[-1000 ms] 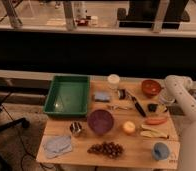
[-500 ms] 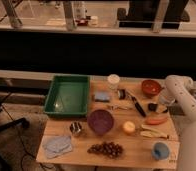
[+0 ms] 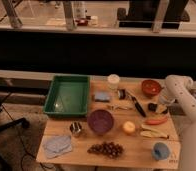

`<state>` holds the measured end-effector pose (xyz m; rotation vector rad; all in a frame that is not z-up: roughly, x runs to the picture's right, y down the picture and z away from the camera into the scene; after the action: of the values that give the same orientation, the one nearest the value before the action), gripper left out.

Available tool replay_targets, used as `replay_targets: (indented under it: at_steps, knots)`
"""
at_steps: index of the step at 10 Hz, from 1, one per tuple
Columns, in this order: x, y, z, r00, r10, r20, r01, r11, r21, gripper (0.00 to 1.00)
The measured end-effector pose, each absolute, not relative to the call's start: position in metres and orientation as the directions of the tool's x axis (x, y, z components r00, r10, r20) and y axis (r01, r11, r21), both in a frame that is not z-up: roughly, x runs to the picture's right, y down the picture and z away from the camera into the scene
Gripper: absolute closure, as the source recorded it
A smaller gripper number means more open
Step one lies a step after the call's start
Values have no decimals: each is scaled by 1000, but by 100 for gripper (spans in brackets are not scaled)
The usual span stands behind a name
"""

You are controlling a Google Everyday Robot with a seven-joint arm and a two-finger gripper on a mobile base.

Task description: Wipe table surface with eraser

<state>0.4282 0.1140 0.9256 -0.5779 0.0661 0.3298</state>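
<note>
Nothing looks moved since half a second ago; every thing and the white arm (image 3: 183, 95) sit where they were. Far left on the table surface (image 3: 136, 150) a crumpled blue cloth (image 3: 57, 145) lies near the front edge; behind it stands a green tray (image 3: 66, 78); just right of the cloth is a small metal cup (image 3: 76, 129). Next comes a purple bowl (image 3: 100, 121) with a bunch of grapes (image 3: 105, 148) in front of it; behind the bowl lies a light-blue pad (image 3: 102, 96); a white cup (image 3: 113, 81) stands at the back. A long black-handled tool (image 3: 137, 106) lies slanted; a round orange fruit (image 3: 128, 128) sits in front of it. At the back right is a brown bowl (image 3: 151, 87). The eraser (image 3: 152, 106), a small dark block, lies on the table near the right edge, in front of that bowl; the gripper (image 3: 162, 102) is low over the table just beside it, on its right; whether it grips anything I cannot tell. A blue cup (image 3: 161, 150) stands at the front right corner.
</note>
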Motion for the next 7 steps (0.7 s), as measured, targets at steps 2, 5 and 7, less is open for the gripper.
replay_targets:
  at_steps: [2, 5, 7]
  knots:
    - [429, 111, 925, 945, 287, -158, -327, 793, -513, 97]
    - [428, 106, 920, 945, 283, -164, -327, 809, -489, 97]
    - [427, 101, 917, 945, 281, -166, -326, 819, -472, 97]
